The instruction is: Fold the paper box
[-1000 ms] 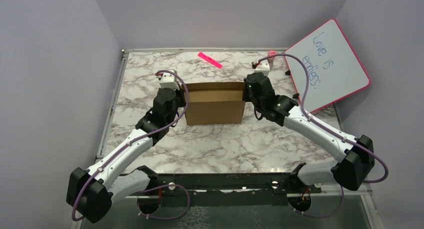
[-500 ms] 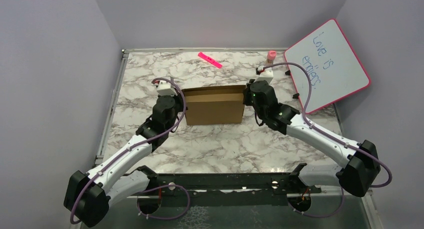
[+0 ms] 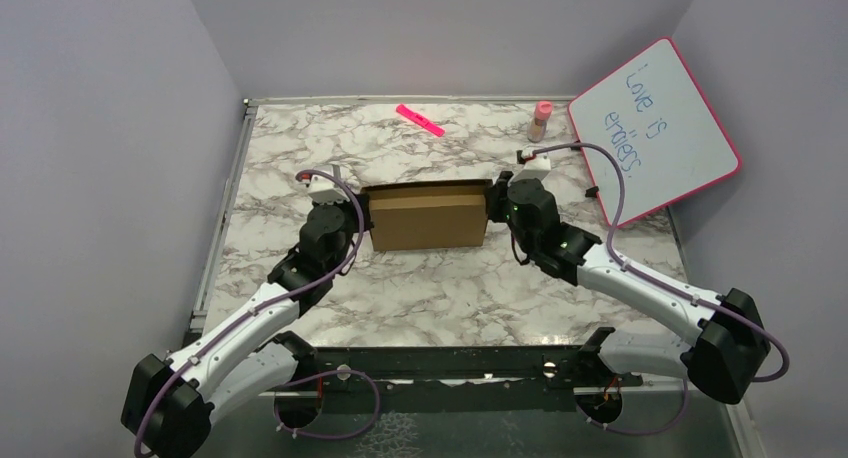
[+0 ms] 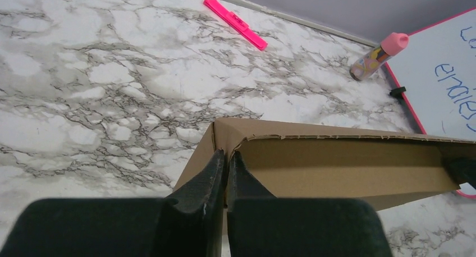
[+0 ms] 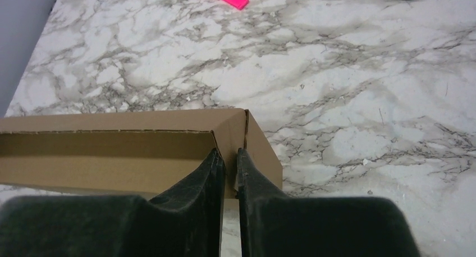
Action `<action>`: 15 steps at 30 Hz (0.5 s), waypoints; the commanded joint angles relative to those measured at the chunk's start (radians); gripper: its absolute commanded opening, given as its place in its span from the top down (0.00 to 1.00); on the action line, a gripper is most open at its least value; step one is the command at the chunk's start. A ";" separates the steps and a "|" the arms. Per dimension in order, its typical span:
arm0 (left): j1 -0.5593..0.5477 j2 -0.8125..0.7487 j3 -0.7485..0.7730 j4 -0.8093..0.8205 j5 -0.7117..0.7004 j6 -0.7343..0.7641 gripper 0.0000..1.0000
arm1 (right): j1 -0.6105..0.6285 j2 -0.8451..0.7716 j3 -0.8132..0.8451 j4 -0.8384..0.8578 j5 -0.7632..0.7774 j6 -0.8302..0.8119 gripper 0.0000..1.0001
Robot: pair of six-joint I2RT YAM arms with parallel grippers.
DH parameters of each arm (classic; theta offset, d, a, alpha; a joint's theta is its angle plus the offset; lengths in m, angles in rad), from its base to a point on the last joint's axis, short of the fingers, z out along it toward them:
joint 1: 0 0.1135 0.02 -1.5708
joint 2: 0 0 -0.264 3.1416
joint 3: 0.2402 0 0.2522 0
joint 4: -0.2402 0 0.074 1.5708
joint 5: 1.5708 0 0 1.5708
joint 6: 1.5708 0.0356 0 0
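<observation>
**Pinched at both ends, mid-fold**

Found the marble bench [image 3: 430, 298] carrying the paper box [image 3: 428, 221] near its middle, standing as a deep brown box with its lid partly lowered. Saw the left claw [image 4: 226, 157] clenched on the lid's left end. Saw the right claw [image 5: 228, 156] astride the lid's right end with a slightly wider gap; could not tell whether pinching or let go. Judged the step as bringing the lid down to close the box. Judged the next move to call for lowering the lid the rest of the way without splaying the walls.
</observation>
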 commanded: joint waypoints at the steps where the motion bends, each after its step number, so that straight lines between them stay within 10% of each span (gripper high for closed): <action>1: -0.016 -0.012 -0.041 -0.150 0.050 -0.057 0.94 | 0.031 0.000 -0.049 -0.049 -0.120 0.048 0.79; 15: -0.015 -0.115 0.013 -0.255 0.007 -0.046 0.69 | 0.031 -0.096 0.042 -0.072 -0.127 -0.099 0.20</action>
